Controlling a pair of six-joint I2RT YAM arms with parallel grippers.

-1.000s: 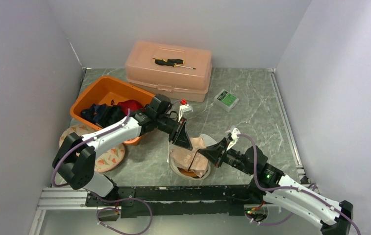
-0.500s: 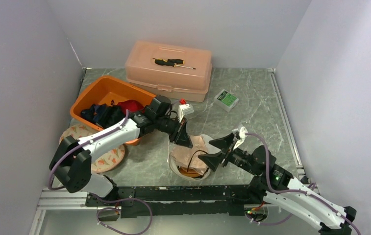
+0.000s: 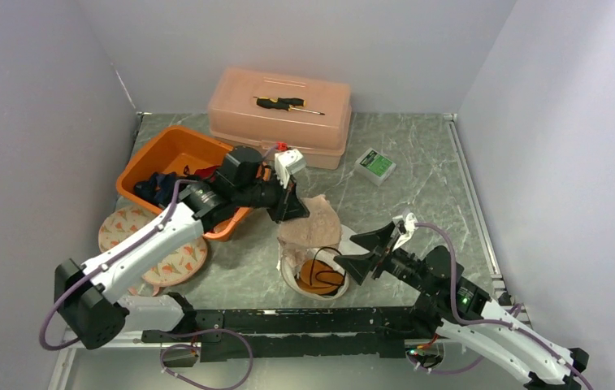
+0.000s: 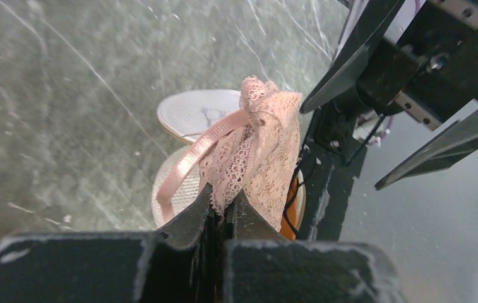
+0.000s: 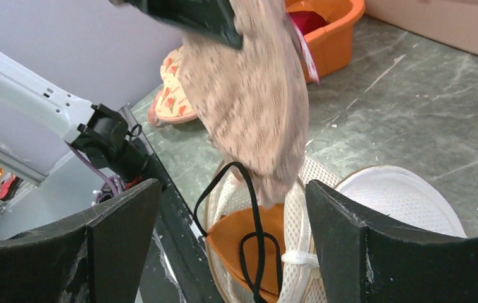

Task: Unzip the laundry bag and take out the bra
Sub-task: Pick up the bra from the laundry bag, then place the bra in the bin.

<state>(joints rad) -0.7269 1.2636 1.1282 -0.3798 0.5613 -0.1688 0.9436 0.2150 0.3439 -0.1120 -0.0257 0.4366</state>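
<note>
Place: a robot lab test booth, probably.
Walls (image 3: 304, 41): plain pale panels closing in left, far, right.
Worktop (image 3: 417, 175): green marbled sheet.
Near edge: aluminium rail (image 3: 101, 329) and black frame (image 3: 304, 321).

Walls (image 3: 36, 122), pale lilac-grey: enclosing the frame at left, top and right. Tabletop (image 3: 417, 162), green marbled: filling the centre, catching even light. Rail (image 3: 101, 329), aluminium: running along the lower left edge.

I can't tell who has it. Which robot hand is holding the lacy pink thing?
The left gripper, shut on the lace bra; the right gripper is open and empty.
</note>
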